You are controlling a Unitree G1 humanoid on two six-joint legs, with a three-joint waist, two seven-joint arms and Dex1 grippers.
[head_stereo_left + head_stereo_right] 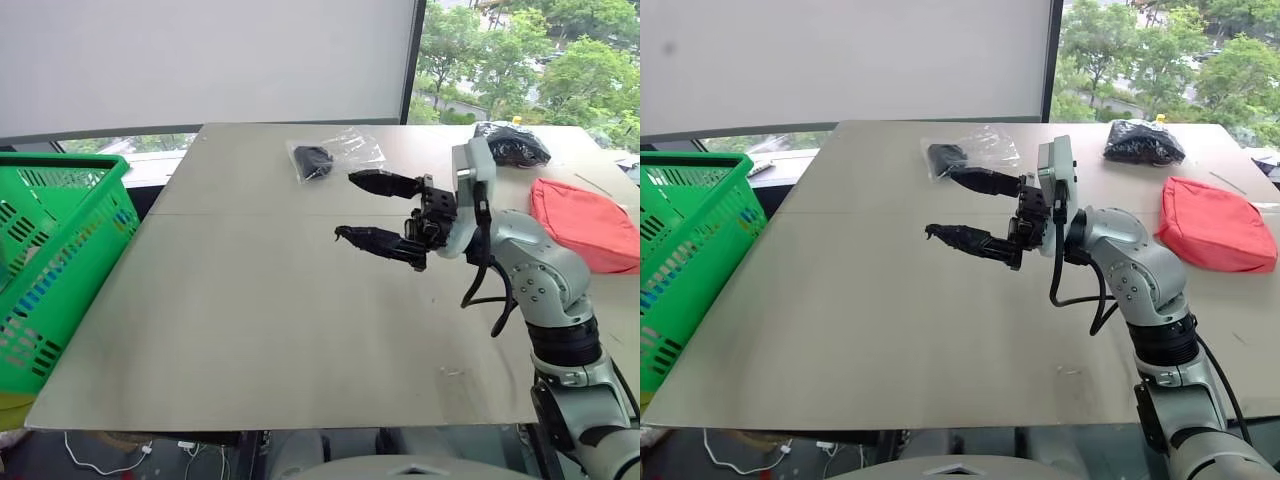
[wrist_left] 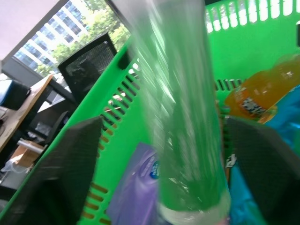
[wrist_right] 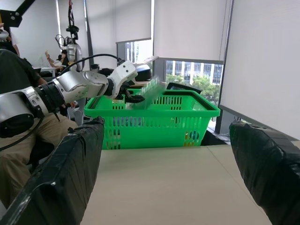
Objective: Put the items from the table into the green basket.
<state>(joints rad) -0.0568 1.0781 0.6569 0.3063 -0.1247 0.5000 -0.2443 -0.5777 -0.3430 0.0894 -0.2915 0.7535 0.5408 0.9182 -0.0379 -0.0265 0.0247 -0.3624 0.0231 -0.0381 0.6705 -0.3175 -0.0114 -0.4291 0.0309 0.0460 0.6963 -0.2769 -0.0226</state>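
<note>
In the left wrist view a green cylinder hangs streaked with blur between the wide-apart fingers of my left gripper, with a gap on each side, over the inside of the green basket. A purple tissue pack lies in the basket below it. My right gripper hovers open and empty above the middle of the table. Just beyond it lies the clear bag with black contents. The black bundle sits at the far right, and the flat red pouch lies nearer on the right.
The basket stands off the table's left edge. An orange bottle and something blue lie inside it. In the right wrist view my left arm reaches over the basket rim, and a seated person is behind it. A window runs behind the table.
</note>
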